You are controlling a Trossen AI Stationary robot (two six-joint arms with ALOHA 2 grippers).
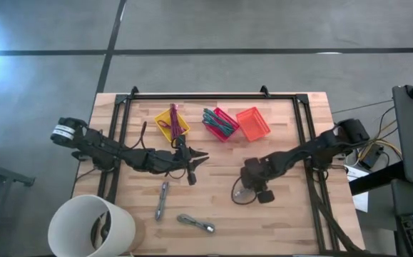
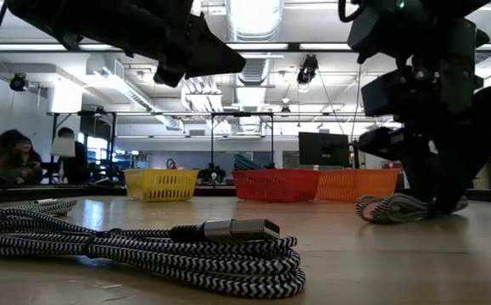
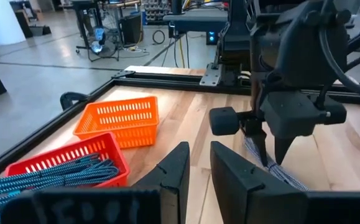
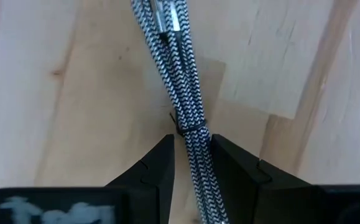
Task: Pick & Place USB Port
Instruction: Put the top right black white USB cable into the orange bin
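A black-and-white braided USB cable bundle lies on the wooden table right of centre. My right gripper comes down on it and is closing on it. My left gripper hovers above the table's middle, open by a narrow gap and empty. Two more cables lie nearer the table's near edge: one straight, one coiled. The coiled one shows up front in the low view, with its silver plug. My right gripper has the cable bundle between its two fingers, just behind the dark tie around its middle. The fingers come from above, pointing down, one on each side of the strands. The bundle lies flat on the table.
Three small baskets stand in a row toward the far edge: yellow, pink-red holding blue-green cables, and orange. A white bucket sits at the near left corner. A black frame rail runs round the table.
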